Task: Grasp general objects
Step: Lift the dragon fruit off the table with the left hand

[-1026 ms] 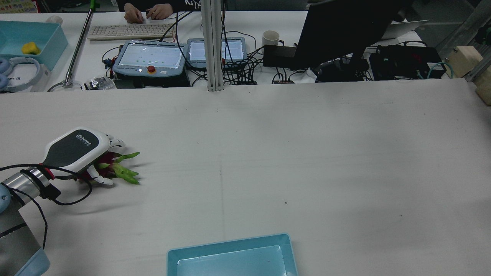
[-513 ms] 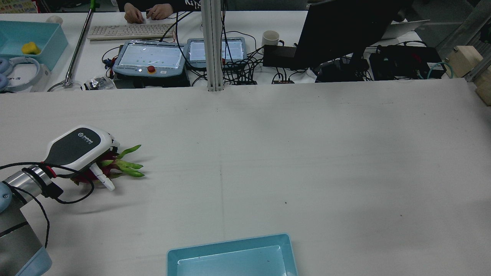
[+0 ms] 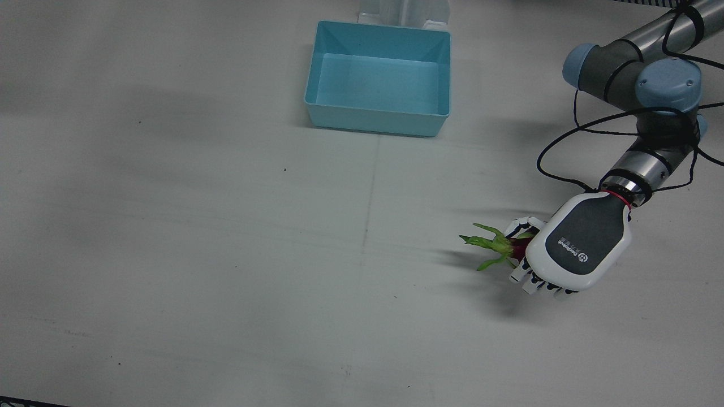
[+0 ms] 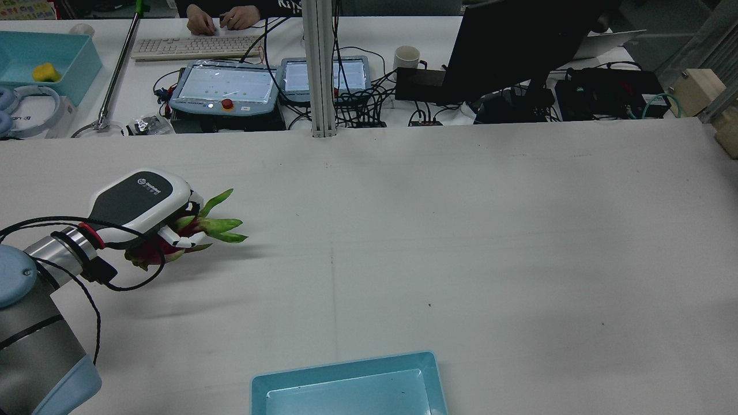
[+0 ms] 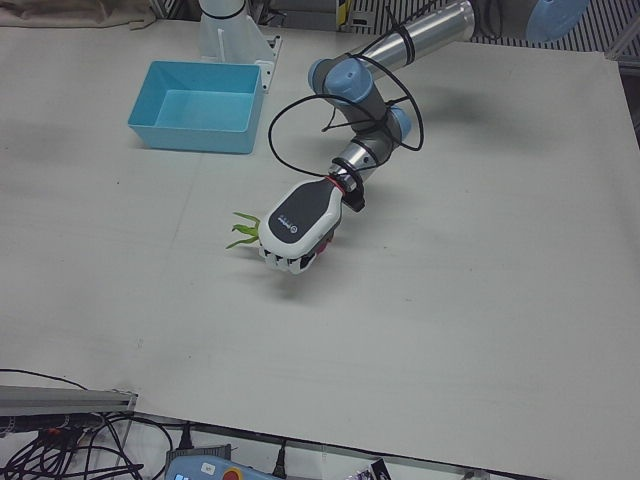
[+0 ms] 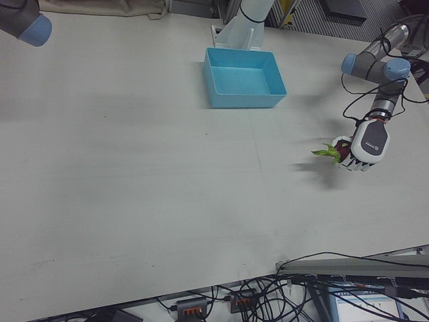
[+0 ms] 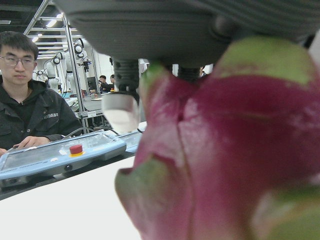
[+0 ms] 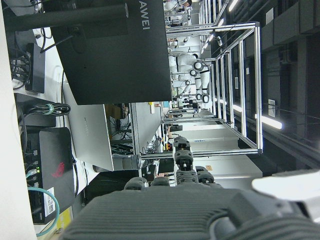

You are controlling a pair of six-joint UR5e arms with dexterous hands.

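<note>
L hand clasps dragon fruit; lifted off table.

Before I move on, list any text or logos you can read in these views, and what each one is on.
"AWEI": on the back of the black monitor in the right hand view; the start of the word is cut off.
Logo and small print on the back of the left hand: too small to read.
Print on the man's jacket: blurred, unreadable.
Nothing else readable.

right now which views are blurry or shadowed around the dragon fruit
Left hand view: the dragon fruit fills much of the frame, soft and out of focus. Front view: sharp, and the left hand and fruit cast a soft shadow on the table. Rear view: dimmer, a faint shadow below the hand.
</note>
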